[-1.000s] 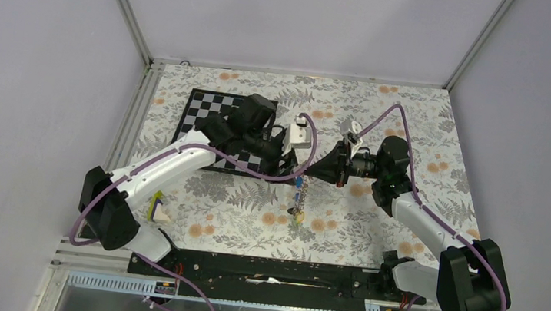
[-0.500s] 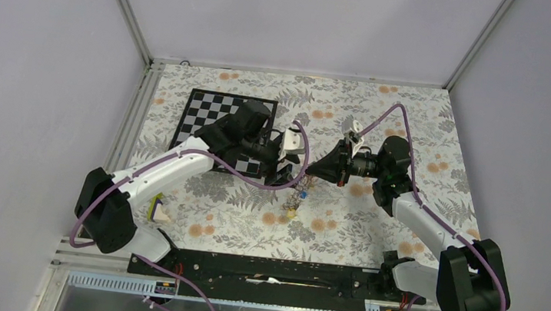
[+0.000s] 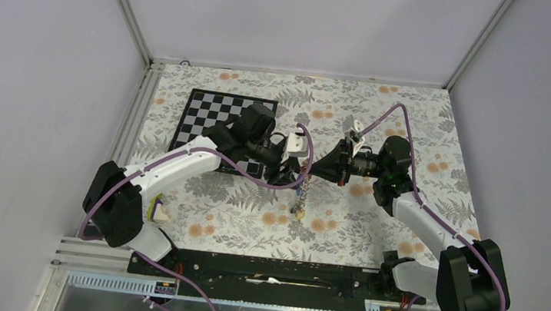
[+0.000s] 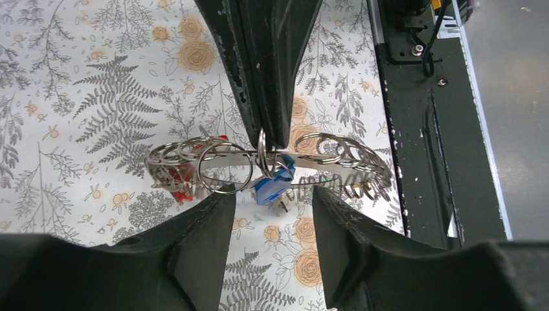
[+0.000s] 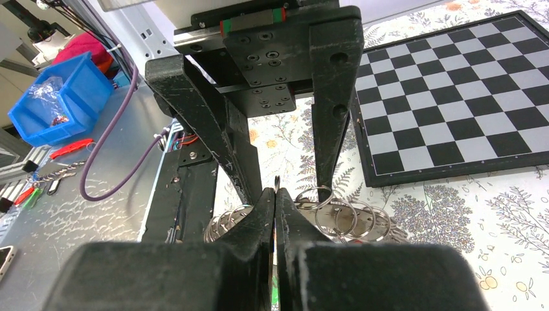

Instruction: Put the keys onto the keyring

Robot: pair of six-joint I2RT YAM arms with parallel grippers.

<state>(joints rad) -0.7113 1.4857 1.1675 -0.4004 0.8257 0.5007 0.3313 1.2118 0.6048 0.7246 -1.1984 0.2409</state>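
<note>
Clamped the right gripper (image 3: 310, 168) tight on one ring of the keyring (image 3: 302, 193), dangling as a chain over the floral table (image 3: 416, 108) off the near right corner of the chessboard (image 3: 207, 114). Held the left gripper (image 4: 272, 217) jaws apart just beside the rings, a blue key (image 4: 270, 186) and a red key (image 4: 183, 178) among them. Showed bare cloth between the chain's low end and the black base rail (image 3: 268, 269).

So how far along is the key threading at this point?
Partly done: a blue key and a red key already hang on the keyring. In hand: the right gripper is shut on one of its rings, holding it up, and the left gripper is open around the blue key. No loose keys show, so what is left cannot be told.
</note>
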